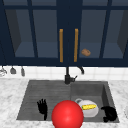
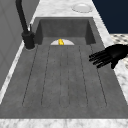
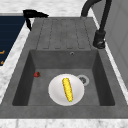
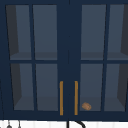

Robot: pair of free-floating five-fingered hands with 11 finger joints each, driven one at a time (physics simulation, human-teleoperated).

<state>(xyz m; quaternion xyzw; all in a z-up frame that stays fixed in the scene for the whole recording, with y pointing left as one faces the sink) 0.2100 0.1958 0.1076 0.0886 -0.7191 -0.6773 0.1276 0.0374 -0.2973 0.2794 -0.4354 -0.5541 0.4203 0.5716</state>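
Fingers straight and spread on your left hand (image 1: 42,108), which holds nothing as it hovers over the sink's (image 1: 30,100) ribbed drainboard at the front edge. Your right hand (image 1: 109,113), fingers curled and holding nothing, hangs at the basin's front right corner, just beside the plate (image 1: 90,111) carrying the corn (image 1: 89,107). A red ball (image 1: 67,115) sits between your hands.

Navy glass-door wall cabinet (image 4: 68,50) with orange handles (image 1: 61,45), white tile backsplash (image 1: 50,72), marbled countertop (image 1: 10,100).
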